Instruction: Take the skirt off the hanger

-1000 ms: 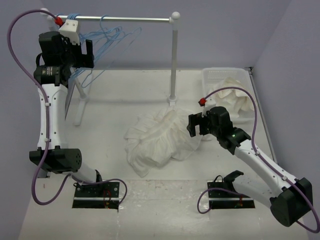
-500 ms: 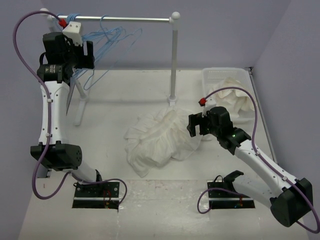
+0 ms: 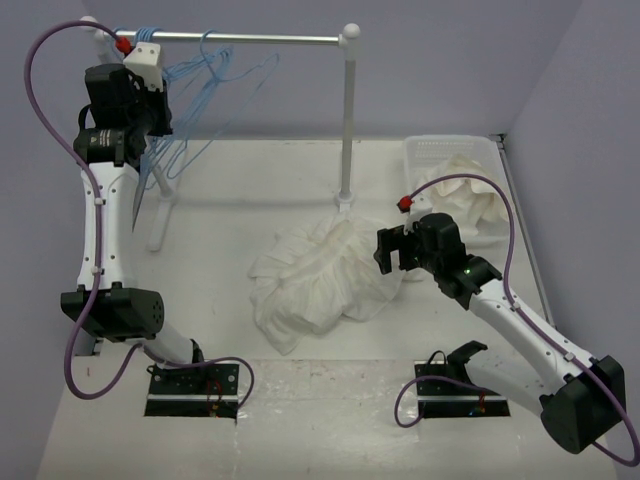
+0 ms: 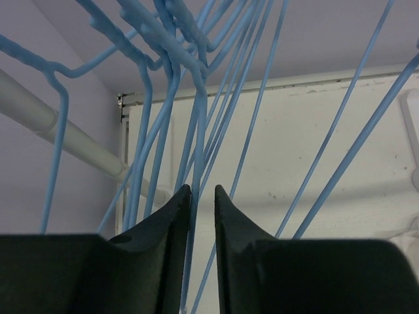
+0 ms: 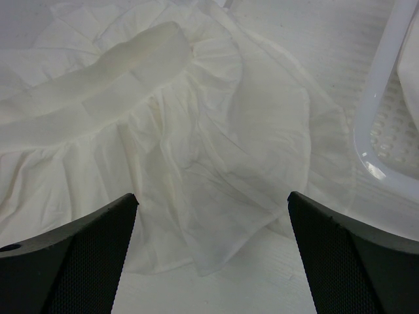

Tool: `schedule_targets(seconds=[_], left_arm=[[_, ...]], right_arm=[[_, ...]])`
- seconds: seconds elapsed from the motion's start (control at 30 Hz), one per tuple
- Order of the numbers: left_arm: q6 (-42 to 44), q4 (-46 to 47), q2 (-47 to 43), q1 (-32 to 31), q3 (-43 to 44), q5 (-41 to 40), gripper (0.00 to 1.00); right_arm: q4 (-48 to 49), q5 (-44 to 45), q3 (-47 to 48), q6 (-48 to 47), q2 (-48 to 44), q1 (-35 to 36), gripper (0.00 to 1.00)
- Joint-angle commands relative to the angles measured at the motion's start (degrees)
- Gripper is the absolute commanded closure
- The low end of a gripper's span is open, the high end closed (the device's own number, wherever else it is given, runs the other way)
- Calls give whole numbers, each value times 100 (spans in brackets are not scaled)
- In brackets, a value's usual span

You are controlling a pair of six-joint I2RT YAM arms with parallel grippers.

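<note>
The skirt (image 3: 320, 275) lies in a crumpled white heap on the table, off any hanger; its gathered fabric (image 5: 196, 131) fills the right wrist view. Several light-blue wire hangers (image 3: 200, 75) hang on the rail at the back left. My left gripper (image 3: 160, 105) is raised among them. In the left wrist view its jaws (image 4: 203, 188) have narrowed to a slot round one hanger wire (image 4: 194, 131), which lies against the left finger. My right gripper (image 3: 395, 255) hovers wide open at the skirt's right edge, and the right wrist view shows nothing between its jaws (image 5: 213, 196).
The rail (image 3: 250, 40) rests on a white post (image 3: 348, 120) at the back centre. A white basket (image 3: 450, 148) holding a creamy cloth (image 3: 465, 195) stands at the back right, its rim (image 5: 380, 98) close beside my right gripper.
My left gripper has closed from wide open to a narrow slot around a hanger wire, and the hangers have shifted slightly. The right arm and the skirt have not moved.
</note>
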Motion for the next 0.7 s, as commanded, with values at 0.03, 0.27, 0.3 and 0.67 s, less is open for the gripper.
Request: schedule_targets(seconds=[0.03,0.27,0.3,0.67], left_arm=[[24,144,-181,19,59,-142,84],[33,118,-269,19,165,-204,95],[24,126,-278,19,200,-213,97],[77,232,-375,19,490,-20,100]], right_arm=[[26,17,201,39,0,1,1],[9,-10,227,13,53,1,1],[9,-18,236,21,62,1,1],[0,-27,245,13,79,-8,1]])
